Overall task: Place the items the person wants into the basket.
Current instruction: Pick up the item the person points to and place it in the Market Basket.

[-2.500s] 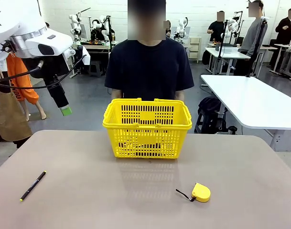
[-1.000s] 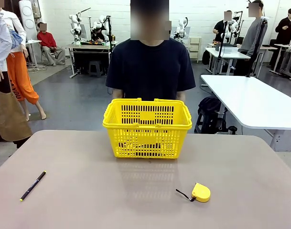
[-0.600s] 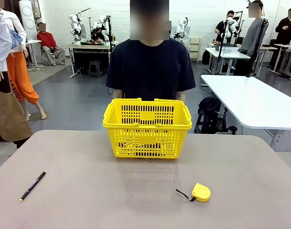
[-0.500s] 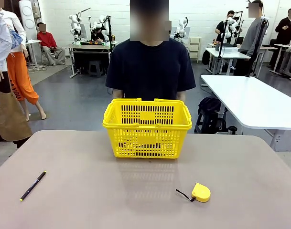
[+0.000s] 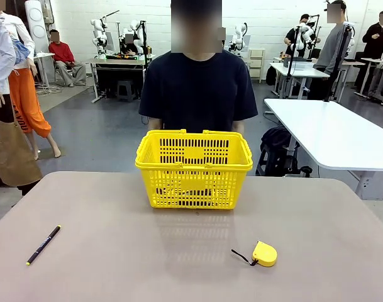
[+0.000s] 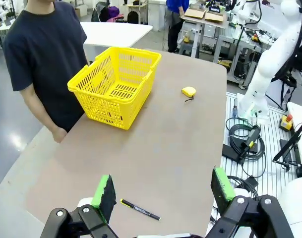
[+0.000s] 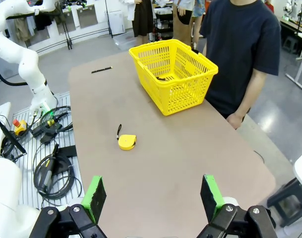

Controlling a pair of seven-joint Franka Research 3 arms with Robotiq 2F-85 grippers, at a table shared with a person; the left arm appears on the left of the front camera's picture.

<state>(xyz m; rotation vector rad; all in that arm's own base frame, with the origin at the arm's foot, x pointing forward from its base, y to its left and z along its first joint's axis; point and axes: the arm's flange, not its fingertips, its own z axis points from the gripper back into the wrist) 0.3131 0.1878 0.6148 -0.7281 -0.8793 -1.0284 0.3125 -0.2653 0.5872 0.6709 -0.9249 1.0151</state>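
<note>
Apparently done: with both grippers, left (image 6: pixel 160 191) and right (image 7: pixel 153 196), spread wide, empty and high over the table, and dark items lying in the basket (image 5: pixel 194 165) before the person (image 5: pixel 197 88), I should leave pen (image 5: pixel 43 245) and tape measure (image 5: pixel 264 253) untouched.

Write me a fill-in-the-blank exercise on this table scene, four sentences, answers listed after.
1. The basket on the table is coloured ____.
2. In the front view, the tape measure lies to the ____ of the black pen.
3. The person standing behind the basket wears a ____ T-shirt.
4. The fingers of the left gripper and those of the right gripper stand ____, holding nothing.

Answers: yellow; right; black; open
</note>
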